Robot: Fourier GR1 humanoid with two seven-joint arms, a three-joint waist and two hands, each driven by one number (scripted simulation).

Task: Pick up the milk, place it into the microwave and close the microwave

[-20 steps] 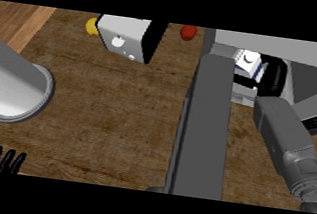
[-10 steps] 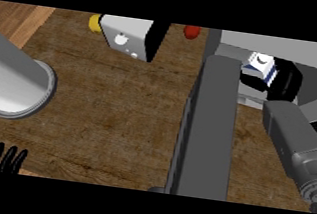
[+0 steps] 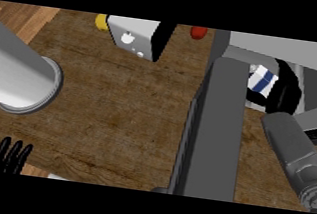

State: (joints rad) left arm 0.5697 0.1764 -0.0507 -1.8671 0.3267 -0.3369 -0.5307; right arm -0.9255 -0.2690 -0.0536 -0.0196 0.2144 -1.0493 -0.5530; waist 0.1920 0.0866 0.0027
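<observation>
The milk [image 3: 263, 80], a white carton with a blue band, sits inside the microwave's opening at the upper right. My right hand [image 3: 285, 97] reaches in from my grey forearm [image 3: 300, 158], its black fingers curled round the carton and hiding its lower part. The microwave [image 3: 288, 49] is a grey box. Its open door [image 3: 214, 131] shows edge-on as a dark grey bar running down the middle of the view. My left hand [image 3: 3, 156] rests open at the bottom left, fingers up, far from the milk.
A large grey cylinder [image 3: 9, 75] lies across the left side of the wooden counter [image 3: 116, 113]. A white box with knobs [image 3: 136, 36] stands at the back, with a yellow thing [image 3: 100, 21] to its left and a red thing [image 3: 199, 32] to its right.
My right hand has carried the milk a little to the right and lower in the microwave's opening. The forearm has followed. The left hand and the door have stayed still.
</observation>
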